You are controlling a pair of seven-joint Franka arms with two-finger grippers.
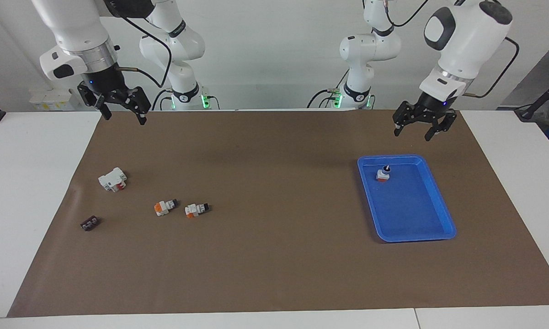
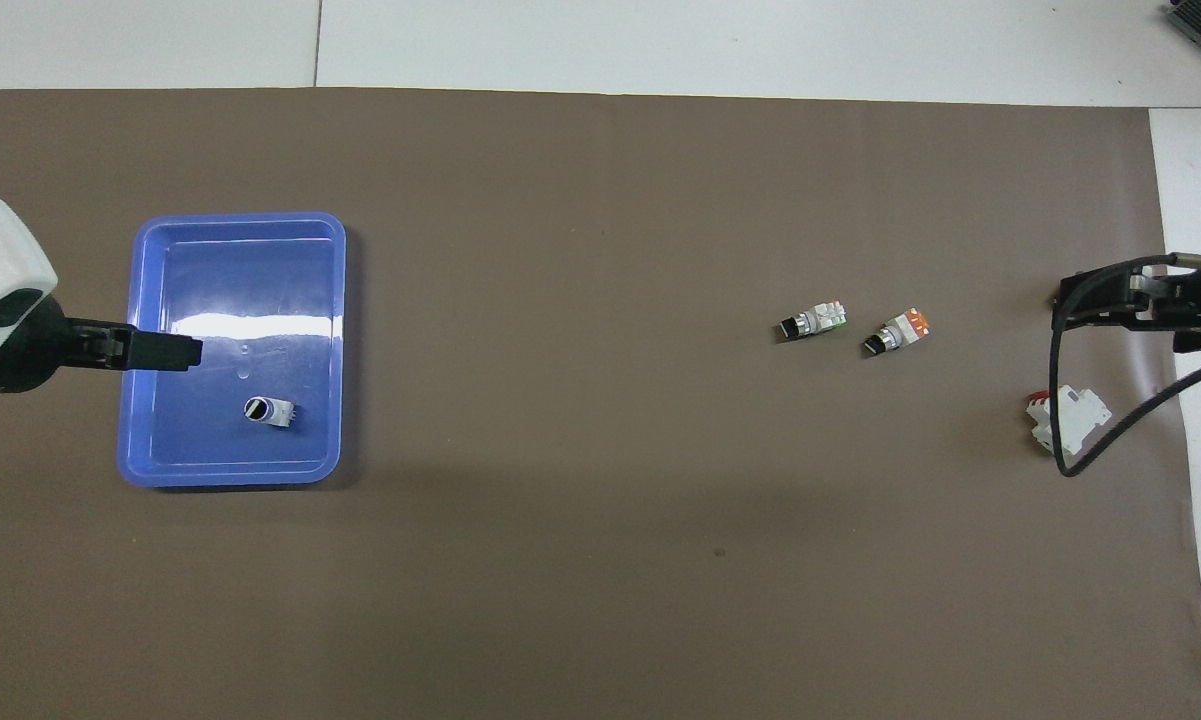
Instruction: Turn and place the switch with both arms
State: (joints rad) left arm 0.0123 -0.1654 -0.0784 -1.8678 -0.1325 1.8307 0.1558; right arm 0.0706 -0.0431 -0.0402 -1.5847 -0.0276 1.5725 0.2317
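The switch (image 2: 813, 321) with the green end and black knob lies on the brown mat toward the right arm's end; it also shows in the facing view (image 1: 195, 209). A like switch with an orange end (image 2: 898, 333) lies beside it (image 1: 165, 207). Another switch (image 1: 383, 174) stands knob up in the blue tray (image 1: 416, 235), also seen from overhead (image 2: 268, 411). My left gripper (image 1: 419, 129) is open and empty in the air over the tray's left long side, as seen from overhead. My right gripper (image 1: 123, 112) is open and empty, raised over the mat's edge (image 2: 1075, 300).
A larger white block with a red part (image 1: 113, 179) lies on the mat under the right arm's side (image 2: 1068, 420). A small dark part (image 1: 90, 223) lies farther from the robots than that block. The blue tray's rim (image 2: 230, 478) sits toward the left arm's end.
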